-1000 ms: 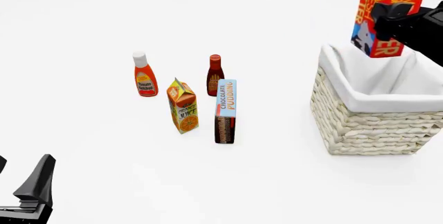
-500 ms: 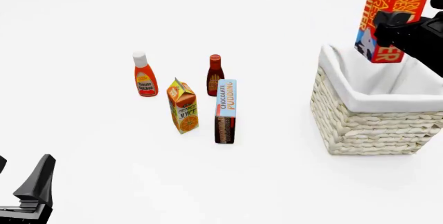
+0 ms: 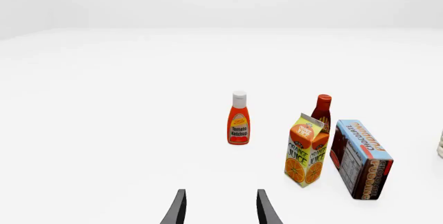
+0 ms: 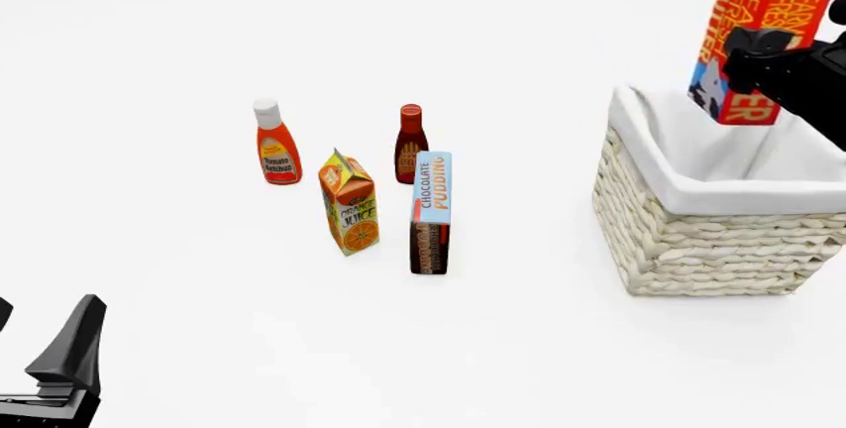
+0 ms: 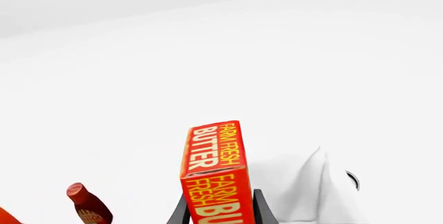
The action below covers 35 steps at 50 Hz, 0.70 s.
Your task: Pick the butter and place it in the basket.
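The right tool (image 4: 764, 47) is holding the butter (image 4: 754, 47) tight, with one finger on each side of the box. The butter hangs in the air, standing tall and tipped a little, over the far side of the basket (image 4: 687, 240). It is not inside yet. To do this step well, I think the arm should bring the box over the middle of the white cloth, go down slowly until the box is low inside, and only then let go. If it lets go from high up, the box could bounce or hit the rim. The left tool (image 3: 220, 211) waits down near the worktop (image 4: 198, 289) with its fingers apart and nothing in them, well away from the ketchup bottle (image 4: 276, 146), the orange juice carton (image 4: 349, 205) and the chocolate pudding box (image 4: 430, 212).
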{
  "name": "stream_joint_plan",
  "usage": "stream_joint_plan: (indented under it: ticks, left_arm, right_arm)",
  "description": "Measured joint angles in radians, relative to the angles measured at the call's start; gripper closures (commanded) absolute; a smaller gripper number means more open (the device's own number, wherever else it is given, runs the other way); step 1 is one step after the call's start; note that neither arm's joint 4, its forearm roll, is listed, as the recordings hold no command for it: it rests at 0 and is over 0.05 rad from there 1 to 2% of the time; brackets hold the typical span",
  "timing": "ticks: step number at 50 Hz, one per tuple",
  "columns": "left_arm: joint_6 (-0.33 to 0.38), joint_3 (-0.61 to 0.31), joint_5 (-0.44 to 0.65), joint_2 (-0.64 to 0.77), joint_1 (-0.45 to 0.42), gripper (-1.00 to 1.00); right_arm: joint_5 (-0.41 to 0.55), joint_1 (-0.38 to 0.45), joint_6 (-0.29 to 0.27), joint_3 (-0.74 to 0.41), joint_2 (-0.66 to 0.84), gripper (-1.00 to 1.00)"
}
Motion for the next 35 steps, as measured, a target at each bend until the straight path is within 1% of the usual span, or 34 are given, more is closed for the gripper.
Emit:
stream_joint_plan:
  ticks: [35]
  left_arm:
    - [0.0,0.0,0.0,0.0,0.0,-1.0]
  right_arm:
    - [-0.088,-0.039,0.01,0.02,0.066,1.0]
